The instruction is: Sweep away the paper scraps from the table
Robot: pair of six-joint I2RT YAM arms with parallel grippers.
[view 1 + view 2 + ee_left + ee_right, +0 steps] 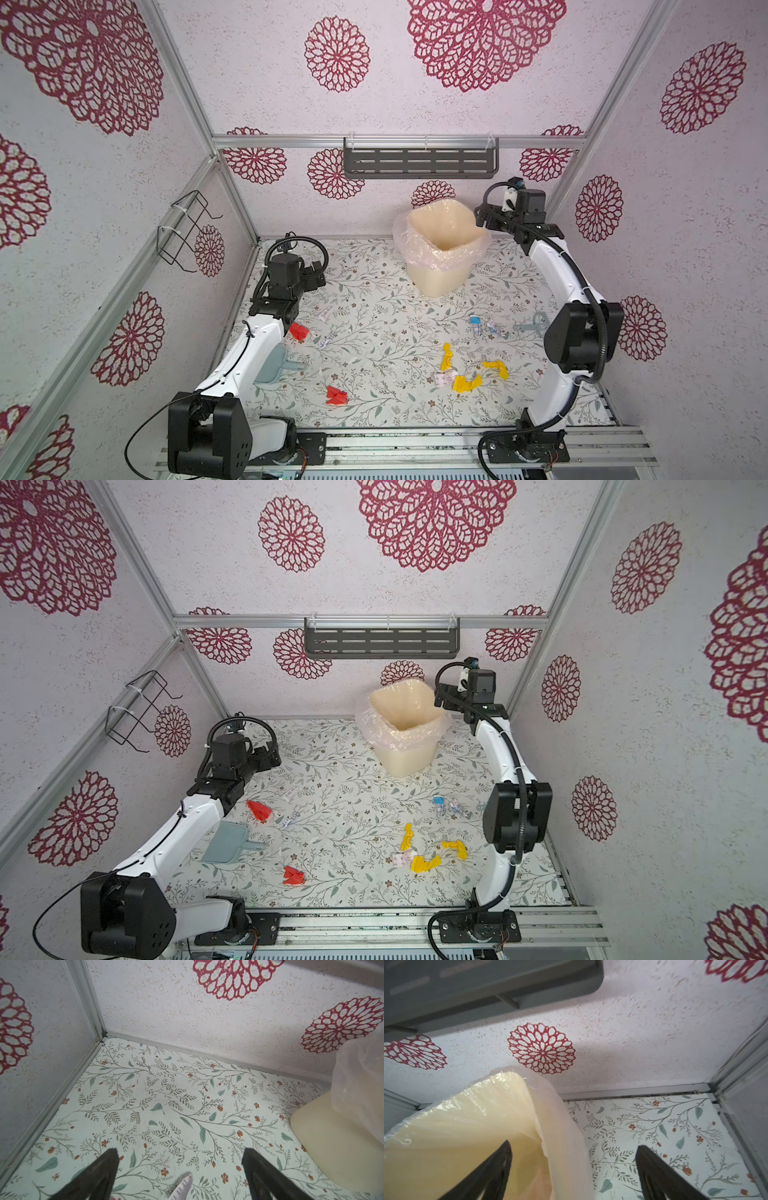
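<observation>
Both top views look steeply down from the front over the whole worktop [374, 316], while each wrist view peers closely past its fingers [99, 1176] toward back wall [207, 1022] and bin [332, 1147].

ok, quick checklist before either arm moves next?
1. Left gripper open, empty: ok.
2. Right gripper open, empty, over the bin rim: ok.
3. Dustpan free on the table, partly under the left arm: ok.
4. Brush graspable: cannot tell; only a pale grey end shows beside the right arm.
5. Bin upright, lined: ok.
6. Paper scraps cleared: not ok; red, yellow and white bits lie scattered.
</observation>
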